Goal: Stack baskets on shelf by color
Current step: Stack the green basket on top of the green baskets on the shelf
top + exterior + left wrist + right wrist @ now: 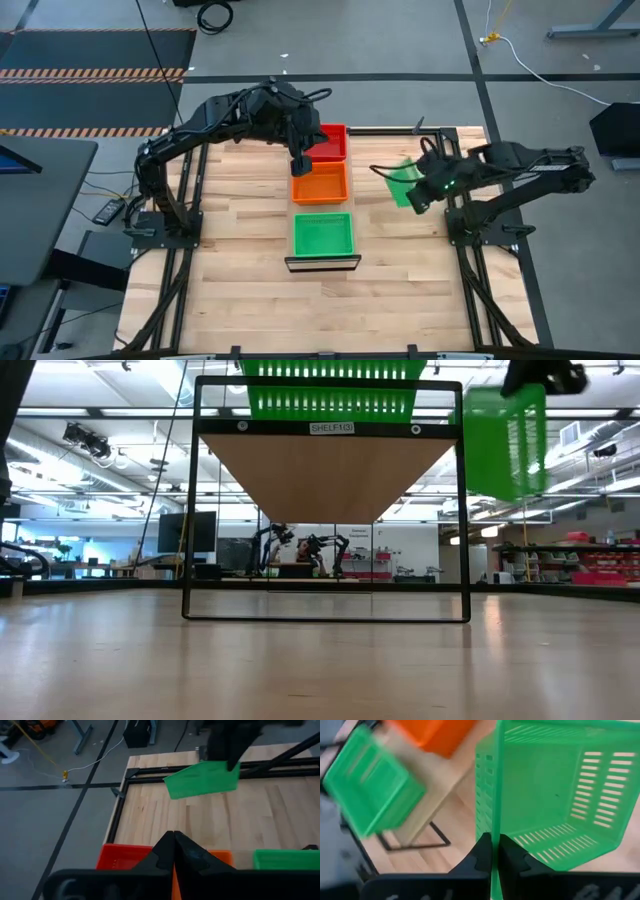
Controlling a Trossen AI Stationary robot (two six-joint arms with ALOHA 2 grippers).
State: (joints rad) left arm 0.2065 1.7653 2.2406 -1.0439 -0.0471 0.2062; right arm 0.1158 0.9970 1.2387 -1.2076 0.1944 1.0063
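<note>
A: From above, what sits on the shelf (322,262)?

B: Three lots in a row: a red basket (328,143) at the far end, an orange basket (320,184) in the middle, a green basket (323,235) at the near end. How many are stacked in each I cannot tell.

A: And the right end effector (418,196)?

B: It is beside the shelf, above the wooden surface (240,290), clamped on the rim of another green basket, the held basket (405,184). The overhead camera only shows it tilted. The right wrist camera shows the fingers (479,854) pinched on one wall, with the mesh bottom facing the lens.

A: Does the low camera add anything?

B: Yes: the held basket (505,440) hangs on edge in the air, level with the shelf top.

A: The left end effector (300,165)?

B: Its fingers are pressed together above the baskets on the shelf; the left wrist camera shows nothing between them.
</note>
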